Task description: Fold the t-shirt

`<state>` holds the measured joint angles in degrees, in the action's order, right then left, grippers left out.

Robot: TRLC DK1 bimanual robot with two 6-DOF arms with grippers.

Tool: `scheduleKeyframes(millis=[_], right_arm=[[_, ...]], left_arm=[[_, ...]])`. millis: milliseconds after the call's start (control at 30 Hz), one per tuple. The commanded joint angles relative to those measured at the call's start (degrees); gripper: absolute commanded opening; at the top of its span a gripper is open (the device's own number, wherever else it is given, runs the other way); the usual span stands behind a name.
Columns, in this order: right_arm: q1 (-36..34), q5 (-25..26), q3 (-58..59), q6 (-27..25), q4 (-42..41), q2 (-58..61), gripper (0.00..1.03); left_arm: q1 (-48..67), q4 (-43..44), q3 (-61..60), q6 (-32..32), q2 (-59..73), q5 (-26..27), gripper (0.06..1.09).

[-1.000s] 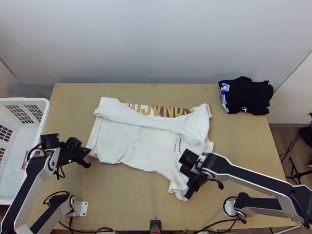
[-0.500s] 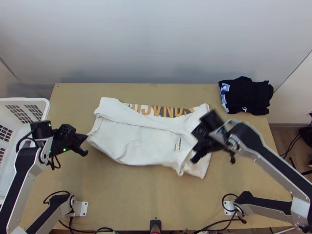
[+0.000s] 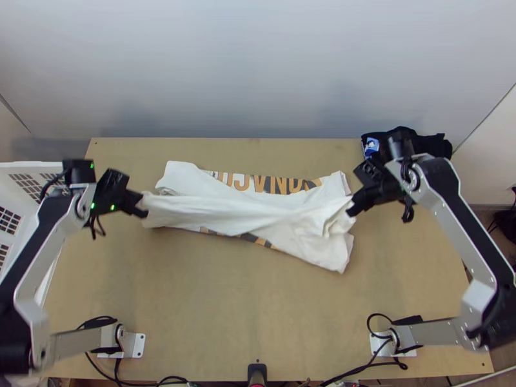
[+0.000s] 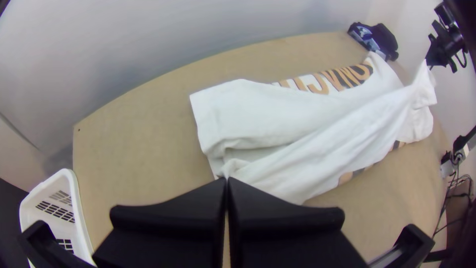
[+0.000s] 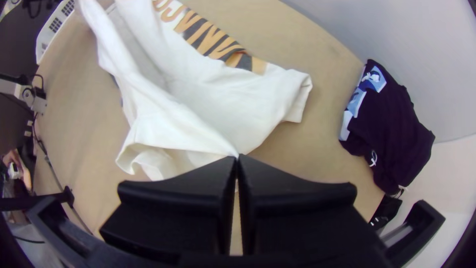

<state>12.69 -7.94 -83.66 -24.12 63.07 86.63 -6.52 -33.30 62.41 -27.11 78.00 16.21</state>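
The white t-shirt [image 3: 277, 216] lies across the table's middle, its far side folded over and its near side lifted into a stretched band between both grippers. At the shirt's left end is my left gripper [image 3: 140, 205], shut on the cloth. My right gripper [image 3: 353, 205] is shut on the shirt at its right end. In the left wrist view, the left gripper [image 4: 227, 179] pinches an edge of the white shirt [image 4: 307, 134]. In the right wrist view, the right gripper [image 5: 237, 157] pinches a drawn-out point of the shirt [image 5: 198, 94]. Orange and black print shows behind and below the band.
A dark folded garment [image 3: 426, 143] lies at the table's far right corner, just behind the right arm. A white basket [image 3: 19, 169] stands off the left edge. The wooden table [image 3: 213, 309] shows bare in front of the shirt.
Both grippers have moved away from the table's near edge, the right one farther and also rightwards. The shirt's near side has risen with them and drawn into a band, uncovering print beneath.
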Motion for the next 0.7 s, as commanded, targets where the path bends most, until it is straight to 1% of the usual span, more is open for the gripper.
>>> scheduleKeyframes(millis=[0,133,333,500,667], right_arm=[[-6.7,-0.1,-5.6,-2.5,-3.8,8.8,0.03],[-6.9,-0.1,-8.0,-2.5,-6.3,13.0,0.03],[-5.2,0.0,-11.8,-1.8,-9.4,18.6,0.03],[-5.2,0.0,-15.8,-1.0,-10.5,23.2,0.03],[-4.7,0.3,-14.3,-1.0,-10.9,23.4,0.03]], left_arm=[[2.2,1.1,11.7,4.7,13.4,-2.1,0.09],[5.6,2.1,18.3,7.8,19.5,-5.3,0.09],[9.9,1.8,26.5,10.6,27.1,-7.7,0.09],[10.7,2.0,31.7,10.3,32.7,-9.5,0.09],[9.1,2.1,34.2,9.4,36.9,-10.6,0.09]])
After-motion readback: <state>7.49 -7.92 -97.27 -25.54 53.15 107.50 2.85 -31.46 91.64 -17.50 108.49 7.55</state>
